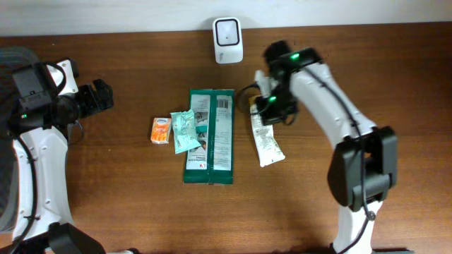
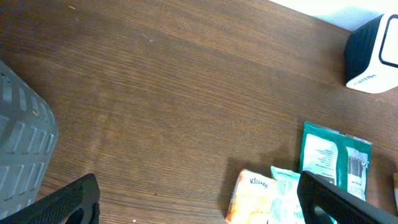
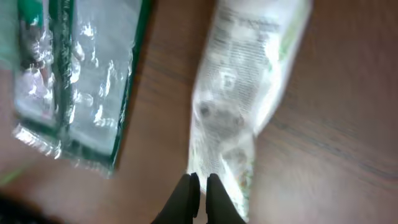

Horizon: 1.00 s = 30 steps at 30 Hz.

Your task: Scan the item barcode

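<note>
Worktop (image 1: 127, 204): dark wood grain. A white barcode scanner (image 1: 227, 39) stands at the far edge, centre.

Right hand (image 1: 272, 107) is low over the far end of the white sachet (image 1: 267, 141). The sachet lies flat, just right of the big green packet (image 1: 210, 137) but apart from it. In the right wrist view, which is blurred, the fingers (image 3: 186, 194) are pressed together with only a sliver of gap. Their tips are over the far end of the sachet (image 3: 230, 99). Cannot tell whether any film is nipped between them.

Left hand (image 1: 101, 96) is off at the left side, well apart from the goods and spread wide. The wrist view shows its two dark fingers (image 2: 68, 202) at opposite bottom corners, with bare wood, the tissue pack and the teal packet between them.

Other items:
- A small teal packet (image 1: 185, 131) overlaps the green packet's left edge.
- An orange Kleenex tissue pack (image 1: 162, 130) sits just left of the teal packet, touching it.
- A grey ribbed bin (image 2: 22, 143) shows at the left of the left wrist view.
</note>
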Available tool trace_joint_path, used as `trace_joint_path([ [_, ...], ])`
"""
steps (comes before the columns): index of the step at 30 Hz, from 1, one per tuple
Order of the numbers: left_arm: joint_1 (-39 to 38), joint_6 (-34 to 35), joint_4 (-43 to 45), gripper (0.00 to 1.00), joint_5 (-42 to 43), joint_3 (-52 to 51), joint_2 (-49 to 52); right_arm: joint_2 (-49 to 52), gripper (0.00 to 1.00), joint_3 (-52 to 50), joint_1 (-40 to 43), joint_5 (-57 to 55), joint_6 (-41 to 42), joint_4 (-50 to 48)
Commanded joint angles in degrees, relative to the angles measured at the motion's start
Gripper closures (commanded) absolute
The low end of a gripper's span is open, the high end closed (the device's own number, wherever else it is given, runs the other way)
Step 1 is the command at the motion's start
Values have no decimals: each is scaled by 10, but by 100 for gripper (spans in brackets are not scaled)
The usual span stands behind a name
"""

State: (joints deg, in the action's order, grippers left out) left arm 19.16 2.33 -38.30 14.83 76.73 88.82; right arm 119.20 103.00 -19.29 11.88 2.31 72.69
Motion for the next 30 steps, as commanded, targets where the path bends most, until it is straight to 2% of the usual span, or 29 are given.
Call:
trace_joint_path([
  [1,4,-11,0,1,8,11,-10,2,96,-39,-37,-90,77,-29],
  [11,4,-11,1,1,8,11,-10,4,96,-187,-39,-122,79,-171],
  [17,4,-11,1,1,8,11,-10,4,96,-193,-30,-134,78,-189],
  [18,4,-11,0,1,8,11,-10,1,91,-172,-30,-121,72,-172],
  [19,4,-11,0,1,8,11,-10,-3,81,-146,-30,-112,71,-150],
  [21,4,-11,1,1,8,11,-10,-15,77,-96,-26,-105,71,-106],
  [22,4,-11,1,1,8,11,-10,-29,65,-54,-17,-93,71,-64],
  [23,4,-11,1,1,8,11,-10,-40,59,-37,-8,-86,71,-41],
  [25,4,-11,0,1,8,11,-10,-54,30,-32,21,-61,53,-21],
  [27,4,-11,1,1,8,11,-10,-49,7,-47,71,26,-33,-8],
  [28,4,-11,1,1,8,11,-10,-43,1,-67,95,89,-81,-9],
  [30,4,-11,0,1,8,11,-10,-33,2,-102,114,140,-111,-22],
])
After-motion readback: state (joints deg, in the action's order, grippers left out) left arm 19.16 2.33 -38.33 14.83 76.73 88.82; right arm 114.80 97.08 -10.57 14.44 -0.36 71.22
